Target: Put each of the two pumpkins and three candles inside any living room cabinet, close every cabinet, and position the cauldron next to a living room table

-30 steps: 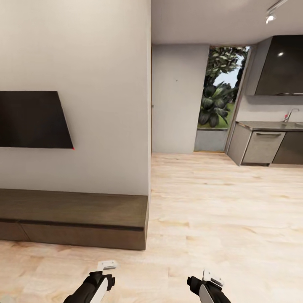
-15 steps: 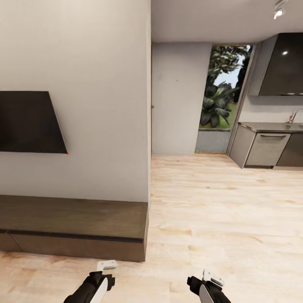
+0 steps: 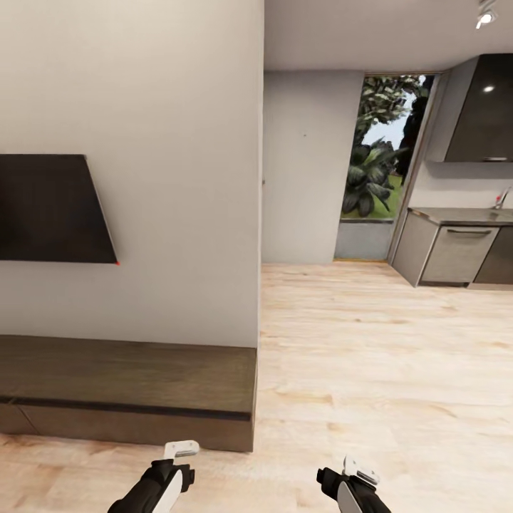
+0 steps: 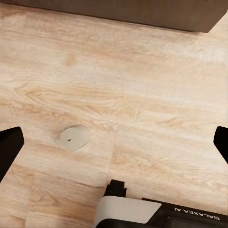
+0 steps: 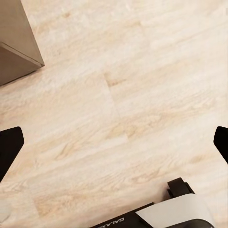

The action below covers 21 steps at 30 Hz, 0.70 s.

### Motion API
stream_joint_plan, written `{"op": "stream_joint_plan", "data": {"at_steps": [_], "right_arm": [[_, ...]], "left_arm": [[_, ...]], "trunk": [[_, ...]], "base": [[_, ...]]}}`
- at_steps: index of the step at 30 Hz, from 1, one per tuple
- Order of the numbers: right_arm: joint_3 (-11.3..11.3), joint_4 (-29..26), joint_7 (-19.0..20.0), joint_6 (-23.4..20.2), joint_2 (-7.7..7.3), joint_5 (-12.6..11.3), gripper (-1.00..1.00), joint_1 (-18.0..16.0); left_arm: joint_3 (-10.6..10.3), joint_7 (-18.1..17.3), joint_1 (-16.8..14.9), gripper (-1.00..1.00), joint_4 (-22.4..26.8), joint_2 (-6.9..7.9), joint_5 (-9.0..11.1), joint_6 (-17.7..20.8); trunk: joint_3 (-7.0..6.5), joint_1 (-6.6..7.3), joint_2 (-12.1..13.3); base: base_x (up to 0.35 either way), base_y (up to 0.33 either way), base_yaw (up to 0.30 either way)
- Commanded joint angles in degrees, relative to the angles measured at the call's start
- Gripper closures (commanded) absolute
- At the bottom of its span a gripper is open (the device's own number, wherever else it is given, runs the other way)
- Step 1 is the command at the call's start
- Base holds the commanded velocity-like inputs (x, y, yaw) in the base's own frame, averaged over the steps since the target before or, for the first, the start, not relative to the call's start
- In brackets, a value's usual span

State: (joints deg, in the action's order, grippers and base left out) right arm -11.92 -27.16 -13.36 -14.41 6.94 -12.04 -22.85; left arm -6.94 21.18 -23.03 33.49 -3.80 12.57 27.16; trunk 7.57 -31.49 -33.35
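Left hand (image 4: 114, 142): fingers spread wide apart, holding nothing, over the wood floor (image 4: 142, 95). One candle (image 4: 74, 138) stands upright on the floor between the fingertips, left of frame centre. Right hand (image 5: 114, 142): fingers likewise apart, empty. In the head view, the cabinet (image 3: 128, 388) lies at lower left, drawers closed, below a wall screen (image 3: 50, 208).

Closed dark cabinet (image 3: 128, 385) under wall-mounted television (image 3: 50, 208), kitchen units (image 3: 456, 254) beyond.

Cabinet and candle on wood floor.
The cabinet (image 3: 128, 388), long, low, dark brown, stands closed against the wall; one pale candle (image 4: 74, 138) stands upright on the floor nearby.
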Motion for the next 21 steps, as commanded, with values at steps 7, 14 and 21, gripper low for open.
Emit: {"op": "stream_joint_plan", "data": {"at_steps": [7,14,21], "right_arm": [[0.0,0.0,0.0,0.0,0.0,0.0,-1.0,0.0],[0.0,0.0,0.0,0.0,0.0,0.0,-1.0,0.0],[-0.02,0.0,0.0,0.12,0.0,0.0,-1.0,0.0]], "left_arm": [[-0.02,-0.01,0.0,-1.0,0.0,-0.13,0.0,-0.05],[-0.16,-0.07,0.0,-1.0,1.04,-0.19,0.0,-0.04],[-0.06,-0.09,0.0,-1.0,1.54,-0.09,0.0,0.0]], "trunk": [[0.0,0.0,0.0],[0.0,0.0,0.0],[1.26,-1.54,-2.81]], "base": [[0.044,0.137,0.0],[0.004,0.012,0.0],[0.0,0.0,0.0]]}}
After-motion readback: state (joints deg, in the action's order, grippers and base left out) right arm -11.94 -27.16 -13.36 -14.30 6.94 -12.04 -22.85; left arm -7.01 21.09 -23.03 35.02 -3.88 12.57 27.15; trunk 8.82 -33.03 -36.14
